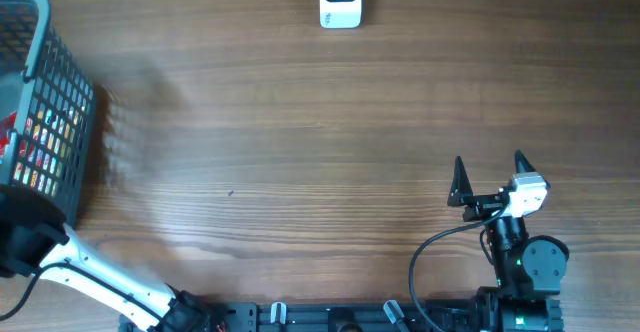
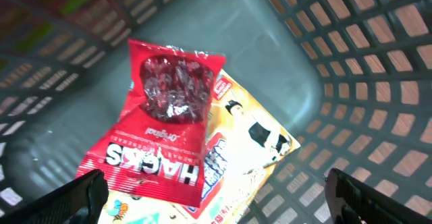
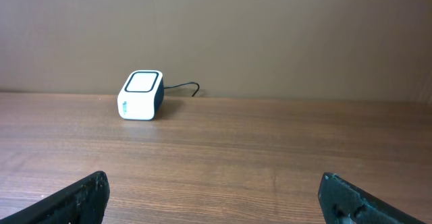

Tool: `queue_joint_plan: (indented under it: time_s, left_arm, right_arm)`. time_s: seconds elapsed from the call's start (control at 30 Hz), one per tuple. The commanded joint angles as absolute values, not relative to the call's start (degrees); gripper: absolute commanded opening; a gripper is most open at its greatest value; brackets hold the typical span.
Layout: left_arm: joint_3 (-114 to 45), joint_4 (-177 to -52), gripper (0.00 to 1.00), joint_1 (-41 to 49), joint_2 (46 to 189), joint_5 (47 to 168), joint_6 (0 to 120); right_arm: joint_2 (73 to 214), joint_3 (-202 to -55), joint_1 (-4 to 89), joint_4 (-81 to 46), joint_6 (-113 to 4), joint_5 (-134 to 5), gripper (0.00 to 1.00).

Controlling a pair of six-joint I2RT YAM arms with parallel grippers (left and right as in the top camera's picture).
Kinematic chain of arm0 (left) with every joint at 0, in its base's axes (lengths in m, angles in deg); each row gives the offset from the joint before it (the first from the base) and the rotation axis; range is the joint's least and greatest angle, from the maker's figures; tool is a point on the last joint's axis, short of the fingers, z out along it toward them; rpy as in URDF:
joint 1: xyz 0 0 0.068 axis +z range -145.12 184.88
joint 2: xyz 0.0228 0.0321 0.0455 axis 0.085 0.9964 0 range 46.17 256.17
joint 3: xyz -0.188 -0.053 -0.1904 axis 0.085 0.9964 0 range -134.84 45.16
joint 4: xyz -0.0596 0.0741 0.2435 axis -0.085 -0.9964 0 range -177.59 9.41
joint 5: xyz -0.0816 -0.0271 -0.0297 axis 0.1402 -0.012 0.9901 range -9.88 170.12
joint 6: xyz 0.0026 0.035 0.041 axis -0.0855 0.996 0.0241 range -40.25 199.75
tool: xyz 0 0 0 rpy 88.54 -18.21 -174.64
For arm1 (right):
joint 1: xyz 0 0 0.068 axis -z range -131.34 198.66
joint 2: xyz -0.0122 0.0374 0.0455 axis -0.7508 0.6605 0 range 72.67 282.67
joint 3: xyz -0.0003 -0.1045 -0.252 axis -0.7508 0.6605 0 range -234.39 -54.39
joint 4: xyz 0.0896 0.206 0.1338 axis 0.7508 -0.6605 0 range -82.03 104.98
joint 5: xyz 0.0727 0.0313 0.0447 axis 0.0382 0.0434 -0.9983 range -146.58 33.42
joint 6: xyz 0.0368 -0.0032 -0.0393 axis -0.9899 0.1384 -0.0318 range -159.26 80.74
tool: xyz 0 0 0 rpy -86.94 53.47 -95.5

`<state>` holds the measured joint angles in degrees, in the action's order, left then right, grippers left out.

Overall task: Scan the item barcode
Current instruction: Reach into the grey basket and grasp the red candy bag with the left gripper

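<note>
Left gripper [image 2: 219,197] up close: found wide open over red Hacks bag [image 2: 165,129] lying in grey basket [image 1: 60,102]. Looked like reach-in stage, nothing grabbed. Next: needed dropping, pinching bag, hauling to white scanner [image 1: 340,0]. Right gripper [image 1: 490,177] open too, idle.

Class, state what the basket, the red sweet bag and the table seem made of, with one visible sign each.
Basket: grey moulded plastic, judging by its smooth lattice walls. Red sweet bag: glossy plastic film, crinkled with highlights. Table: wood or wood-look laminate, matte, with grain lines.
</note>
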<state>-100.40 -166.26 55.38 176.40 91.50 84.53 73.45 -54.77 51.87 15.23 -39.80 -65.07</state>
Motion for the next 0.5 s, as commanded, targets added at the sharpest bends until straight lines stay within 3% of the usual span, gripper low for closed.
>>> queue_joint_plan:
  time_s: [0.0,0.33,0.47]
  left_arm:
    - [-98.17,-166.76,1.0,54.18,176.47,94.41,84.22]
    - [-82.39,-161.75,1.0,50.88,176.47,81.99,87.83]
    - [-80.14,-159.2,1.0,50.46,176.47,73.6,83.04]
  right_arm:
    - [73.1,-54.68,52.11,15.47,-39.36,-64.44,1.0]
    - [73.1,-54.68,52.11,15.47,-39.36,-64.44,1.0]
    - [73.1,-54.68,52.11,15.47,-39.36,-64.44,1.0]
